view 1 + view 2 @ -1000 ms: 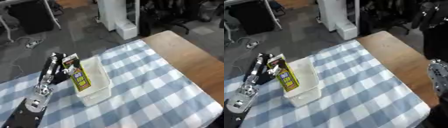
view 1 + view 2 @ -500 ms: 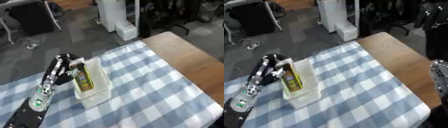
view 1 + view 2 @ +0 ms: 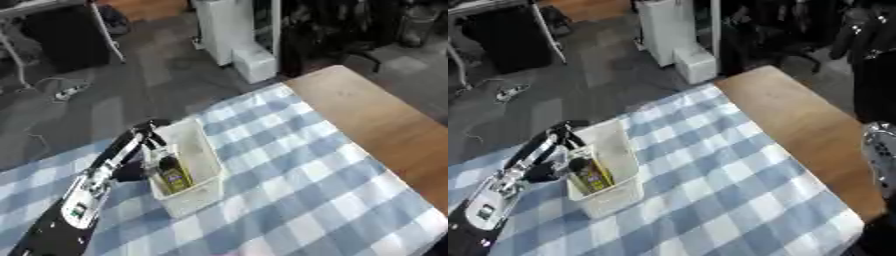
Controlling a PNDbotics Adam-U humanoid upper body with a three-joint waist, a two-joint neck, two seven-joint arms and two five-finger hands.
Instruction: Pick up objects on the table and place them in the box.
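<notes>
A white open box [image 3: 206,150] stands on the blue-and-white checked cloth [image 3: 297,190], left of middle. Inside it lies a dark pack with a yellow label [image 3: 173,176], leaning against the box's left wall. My left arm comes up from the lower left corner, and my left hand [image 3: 147,131] is at the box's far left rim, just above the pack's upper end. Whether it still touches the pack I cannot tell. Of my right arm only a silver and black part [image 3: 881,150] shows at the right edge, with its hand at the upper right.
Bare brown wood table [image 3: 385,120] runs along the right of the cloth. Beyond the far edge is grey floor with a white cabinet [image 3: 236,35], a dark desk [image 3: 61,40] and cables.
The pack, held upright at the box's left wall a second ago, has gone down into the box and now lies in it. My left hand followed it to the box's far rim.
</notes>
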